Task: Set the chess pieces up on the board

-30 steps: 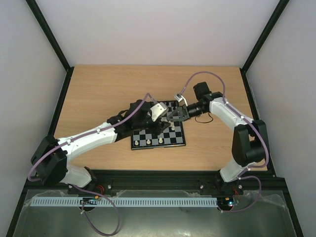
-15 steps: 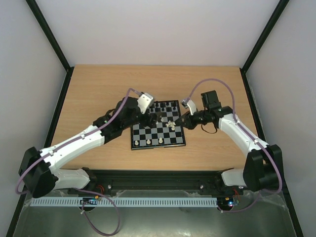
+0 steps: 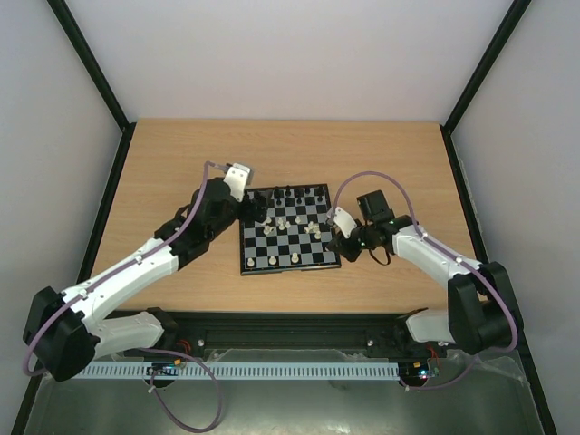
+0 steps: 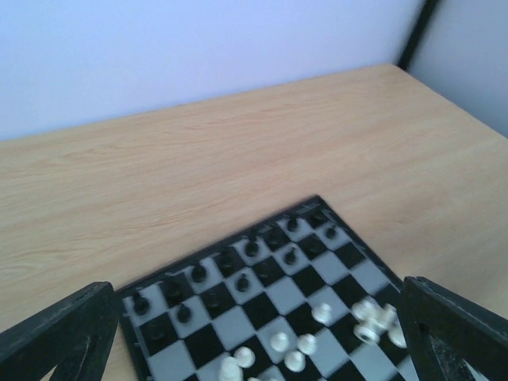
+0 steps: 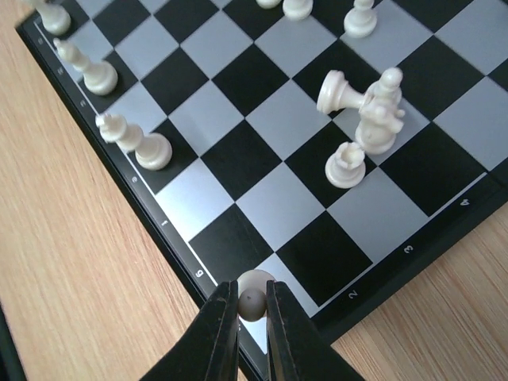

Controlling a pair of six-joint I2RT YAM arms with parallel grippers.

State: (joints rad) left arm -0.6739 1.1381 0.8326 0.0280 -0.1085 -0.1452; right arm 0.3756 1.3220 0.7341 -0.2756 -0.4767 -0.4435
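Observation:
The board (image 3: 313,255) lies in the middle of the wooden table. Black chess pieces (image 3: 290,193) stand along its far rows, also in the left wrist view (image 4: 242,282). Cream-white chess pieces (image 3: 294,222) are scattered mid-board; one (image 5: 341,94) lies tipped against another. Three white pieces (image 5: 151,151) stand along one board edge. My right gripper (image 5: 252,317) is shut on a white pawn (image 5: 252,300) over the corner square at the board's near right corner (image 3: 335,245). My left gripper (image 3: 254,214) is open and empty at the board's far left corner (image 4: 254,290).
Bare wooden table (image 3: 181,163) surrounds the board, with black frame posts at its left and right edges. A loose black cable loop (image 3: 373,217) lies right of the board, under the right arm.
Both arms have pulled back from the board's centre. The left gripper moved left to the far left corner. The right gripper moved down to the near right corner.

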